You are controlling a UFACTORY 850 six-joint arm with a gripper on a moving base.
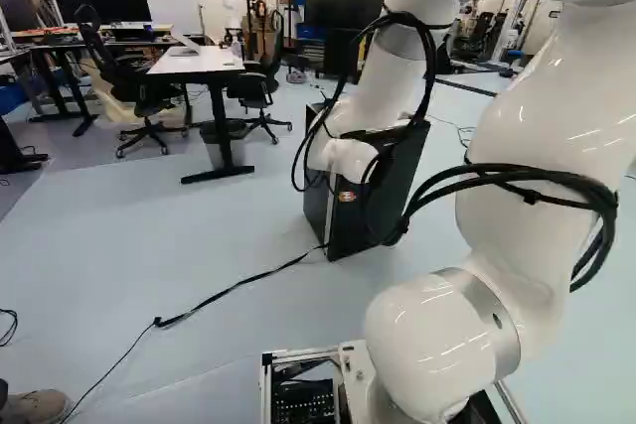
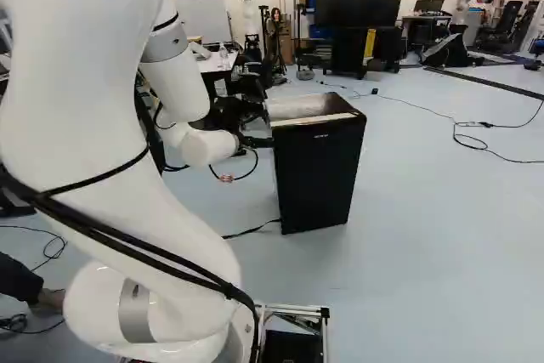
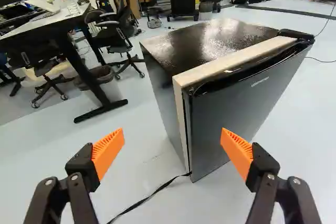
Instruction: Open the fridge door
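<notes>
imo this is the lining-up step, gripper (image 3: 172,134) spread wide with nothing in it, just off the near left corner of the fridge (image 3: 210,40) out ahead, so next I'd ease one finger to the left edge of the door (image 3: 236,111) and tug it nearer

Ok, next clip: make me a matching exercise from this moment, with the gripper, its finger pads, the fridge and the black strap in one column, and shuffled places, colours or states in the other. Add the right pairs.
1. gripper
2. finger pads
3. fridge
4. black strap

A. standing upright ahead of the gripper
B. trailing across the floor
C. open, with nothing gripped
D. orange

Right pairs: 1-C, 2-D, 3-A, 4-B
</notes>
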